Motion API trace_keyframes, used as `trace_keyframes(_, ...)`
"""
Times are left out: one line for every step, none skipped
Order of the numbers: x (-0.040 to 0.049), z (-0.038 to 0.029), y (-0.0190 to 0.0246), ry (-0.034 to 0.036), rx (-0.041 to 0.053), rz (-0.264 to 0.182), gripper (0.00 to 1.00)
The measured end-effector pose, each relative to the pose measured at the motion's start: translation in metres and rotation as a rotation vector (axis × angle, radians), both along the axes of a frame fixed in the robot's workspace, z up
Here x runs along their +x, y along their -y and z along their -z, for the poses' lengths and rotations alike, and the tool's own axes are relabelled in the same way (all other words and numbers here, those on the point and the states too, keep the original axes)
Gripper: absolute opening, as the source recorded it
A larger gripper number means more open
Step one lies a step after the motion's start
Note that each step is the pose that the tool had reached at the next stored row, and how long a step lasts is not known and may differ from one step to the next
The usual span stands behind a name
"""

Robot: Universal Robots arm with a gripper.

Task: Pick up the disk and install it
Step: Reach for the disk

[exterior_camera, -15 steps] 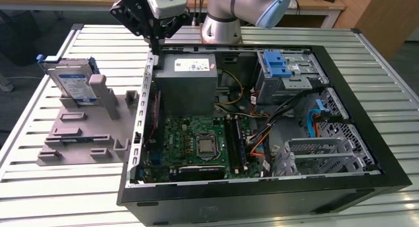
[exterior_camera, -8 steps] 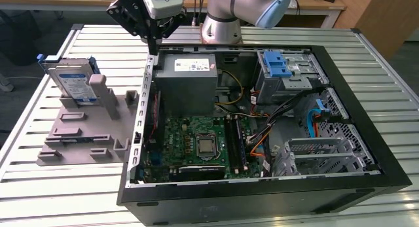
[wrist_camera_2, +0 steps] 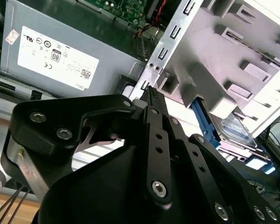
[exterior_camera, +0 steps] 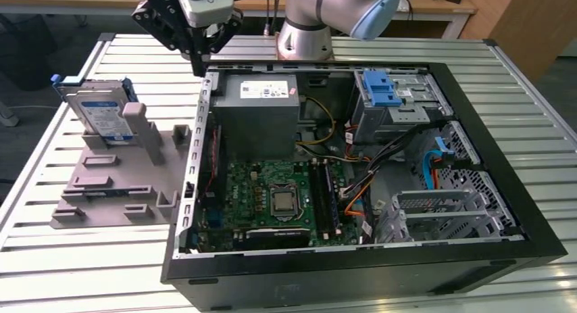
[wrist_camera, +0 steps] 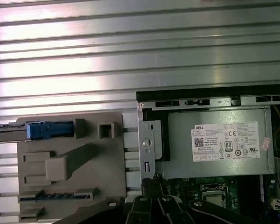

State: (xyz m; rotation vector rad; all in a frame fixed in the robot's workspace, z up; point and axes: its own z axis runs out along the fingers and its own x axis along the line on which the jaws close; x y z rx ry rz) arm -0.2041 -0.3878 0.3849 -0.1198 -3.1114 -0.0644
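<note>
Here, in the exterior view's upper left, the gripper (exterior_camera: 199, 63) hangs over a corner of the computer case (exterior_camera: 361, 276), jaws pinched together, empty. The disk (exterior_camera: 97, 113) stands upright in the grey holder (exterior_camera: 108, 191) at that view's left. The second wrist view shows the disk behind the holder's posts. In the first wrist view its blue rail (wrist_camera: 49, 129) lies edge-on; I'd open the jaws wide, squared to it.

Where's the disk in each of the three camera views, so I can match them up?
Exterior view: the disk stands upright in the grey holder, on the exterior view's left of the computer case.
Second wrist view: the disk, silver with a blue rail, sits against the grey holder.
First wrist view: the disk is seen edge-on, blue rail showing, at the holder's edge.
Shared landmark: the grey power supply box with its white sticker.
</note>
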Motion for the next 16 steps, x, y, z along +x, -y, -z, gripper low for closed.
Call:
trace_keyframes(-0.0016, 0.0001, 0.0, 0.0, 0.0, 0.0, 0.11)
trace_keyframes(-0.0031, 0.0002, 0.0, 0.0, 0.0, 0.0, 0.11)
trace_keyframes(-0.0049, 0.0003, 0.0, 0.0, 0.0001, 0.0, 0.11)
trace_keyframes(-0.0068, 0.0004, 0.0, 0.0, 0.0, 0.0, 0.11)
trace_keyframes(-0.0089, 0.0005, -0.0001, 0.0, 0.0, 0.0, 0.11)
trace_keyframes(-0.0108, 0.0006, -0.0001, 0.0, 0.0, 0.0, 0.11)
trace_keyframes(-0.0127, 0.0007, -0.0001, 0.0, 0.0, 0.0, 0.11)
trace_keyframes(-0.0145, 0.0008, -0.0002, 0.0, 0.0, 0.0, 0.11)
trace_keyframes(-0.0165, 0.0009, -0.0002, 0.0, 0.0001, 0.0, 0.11)
trace_keyframes(-0.0181, 0.001, -0.0002, 0.0, 0.0, 0.0, 0.11)
trace_keyframes(-0.0195, 0.0011, -0.0002, -0.0001, 0.0, 0.0, 0.11)
trace_keyframes(-0.021, 0.0012, -0.0002, 0.0, -0.0001, 0.0, 0.11)
trace_keyframes(-0.0226, 0.0014, -0.0002, 0.0, 0.0, 0.0, 0.11)
trace_keyframes(-0.0242, 0.0015, -0.0003, 0.0, 0.0, 0.0, 0.11)
trace_keyframes(-0.0259, 0.0016, -0.0003, 0.0, 0.0, 0.0, 0.11)
trace_keyframes(-0.0275, 0.0017, -0.0004, 0.0, 0.0, 0.0, 0.11)
